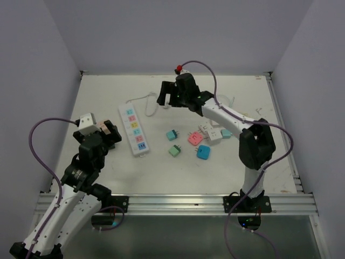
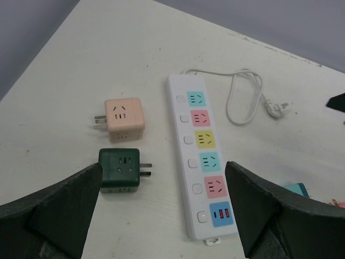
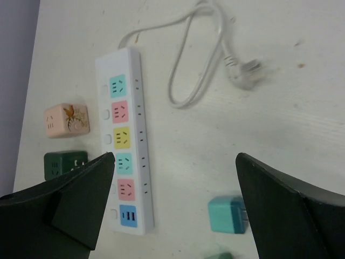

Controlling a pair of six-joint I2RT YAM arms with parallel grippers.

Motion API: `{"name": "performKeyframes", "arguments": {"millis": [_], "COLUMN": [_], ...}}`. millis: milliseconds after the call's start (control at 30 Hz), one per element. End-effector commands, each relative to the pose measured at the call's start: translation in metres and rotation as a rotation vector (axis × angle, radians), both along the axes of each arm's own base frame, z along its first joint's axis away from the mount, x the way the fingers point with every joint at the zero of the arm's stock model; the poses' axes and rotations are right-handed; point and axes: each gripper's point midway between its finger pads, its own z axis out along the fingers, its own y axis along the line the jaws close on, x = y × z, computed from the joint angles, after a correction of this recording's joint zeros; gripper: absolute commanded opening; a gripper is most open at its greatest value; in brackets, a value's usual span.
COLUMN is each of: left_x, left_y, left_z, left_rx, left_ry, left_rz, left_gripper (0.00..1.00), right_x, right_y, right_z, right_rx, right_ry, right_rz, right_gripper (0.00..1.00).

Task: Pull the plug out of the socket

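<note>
No plug is seen in any outlet of the long white plastic socket strip, laid flat left of centre. Both left gripper and right gripper are spread wide, nothing held. Strip is judged light, rigid, slippery; best pinned across its narrow width.
</note>
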Motion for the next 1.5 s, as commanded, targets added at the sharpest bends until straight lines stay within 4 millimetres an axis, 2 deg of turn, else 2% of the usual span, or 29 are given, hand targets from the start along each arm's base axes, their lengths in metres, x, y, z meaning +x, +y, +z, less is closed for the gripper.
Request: {"name": "performKeyframes", "arguments": {"millis": [0, 33, 100, 133, 167, 200, 233, 267, 300, 400, 433, 467, 533, 600, 633, 733, 767, 867, 1000, 1100, 1233, 1467], "left_x": [0.001, 0.000, 0.000, -0.001, -0.002, -0.004, -0.007, -0.010, -0.015, -0.025, -0.032, -0.035, -0.047, -0.055, -0.061, -0.070, -0.071, -0.080, -0.091, -0.096, -0.102, -0.112], "left_y": [0.006, 0.006, 0.007, 0.008, 0.009, 0.010, 0.014, 0.016, 0.020, 0.026, 0.030, 0.033, 0.040, 0.045, 0.049, 0.054, 0.054, 0.061, 0.068, 0.072, 0.079, 0.087], "left_z": [0.014, 0.015, 0.017, 0.018, 0.020, 0.023, 0.027, 0.029, 0.037, 0.052, 0.064, 0.071, 0.094, 0.109, 0.122, 0.139, 0.142, 0.155, 0.164, 0.168, 0.177, 0.191], "left_rx": [0.005, 0.000, 0.001, -0.003, -0.003, -0.006, -0.012, -0.013, -0.025, -0.031, -0.033, -0.032, -0.041, -0.044, -0.047, -0.052, -0.053, -0.051, -0.039, -0.038, -0.037, -0.064], "left_ry": [-0.047, -0.052, -0.056, -0.062, -0.069, -0.076, -0.091, -0.097, -0.118, -0.147, -0.169, -0.176, -0.209, -0.231, -0.251, -0.284, -0.289, -0.311, -0.330, -0.340, -0.369, -0.424], "left_rz": [0.023, 0.024, 0.027, 0.030, 0.034, 0.039, 0.055, 0.061, 0.071, 0.081, 0.089, 0.093, 0.106, 0.113, 0.121, 0.125, 0.125, 0.141, 0.148, 0.159, 0.185, 0.218], "left_gripper": [1.00, 1.00, 1.00, 1.00, 1.00, 1.00, 1.00, 1.00, 1.00, 1.00, 1.00, 1.00, 1.00, 1.00, 1.00, 1.00, 1.00, 1.00, 1.00, 1.00, 1.00, 1.00], "right_x": [0.002, 0.002, -0.001, -0.007, -0.012, -0.015, -0.028, -0.036, -0.041, -0.072, -0.080, -0.097, -0.111, -0.134, -0.140, -0.156, -0.160, -0.172, -0.189, -0.205, -0.228, -0.252], "right_y": [-0.068, -0.089, -0.129, -0.147, -0.166, -0.190, -0.206, -0.219, -0.235, -0.274, -0.282, -0.293, -0.310, -0.325, -0.330, -0.332, -0.333, -0.336, -0.335, -0.344, -0.359, -0.381], "right_z": [0.046, 0.069, 0.073, 0.095, 0.103, 0.099, 0.125, 0.118, 0.122, 0.145, 0.150, 0.159, 0.167, 0.182, 0.186, 0.180, 0.168, 0.150, 0.145, 0.155, 0.187, 0.217], "right_rx": [-0.169, -0.167, -0.227, -0.221, -0.249, -0.273, -0.241, -0.246, -0.236, -0.254, -0.269, -0.287, -0.329, -0.333, -0.337, -0.326, -0.342, -0.370, -0.341, -0.307, -0.239, -0.208], "right_ry": [-0.130, -0.165, -0.163, -0.202, -0.216, -0.205, -0.251, -0.235, -0.234, -0.284, -0.297, -0.318, -0.345, -0.391, -0.409, -0.418, -0.384, -0.331, -0.362, -0.441, -0.614, -0.785], "right_rz": [-0.085, -0.122, -0.188, -0.224, -0.261, -0.303, -0.333, -0.346, -0.372, -0.448, -0.465, -0.478, -0.522, -0.553, -0.567, -0.548, -0.537, -0.522, -0.488, -0.515, -0.579, -0.660], "right_gripper": [0.99, 0.99, 0.99, 0.99, 0.99, 0.99, 0.99, 0.99, 0.99, 0.99, 0.99, 0.99, 0.99, 0.99, 0.99, 0.99, 0.99, 0.99, 0.99, 0.99, 0.99, 0.99]}}
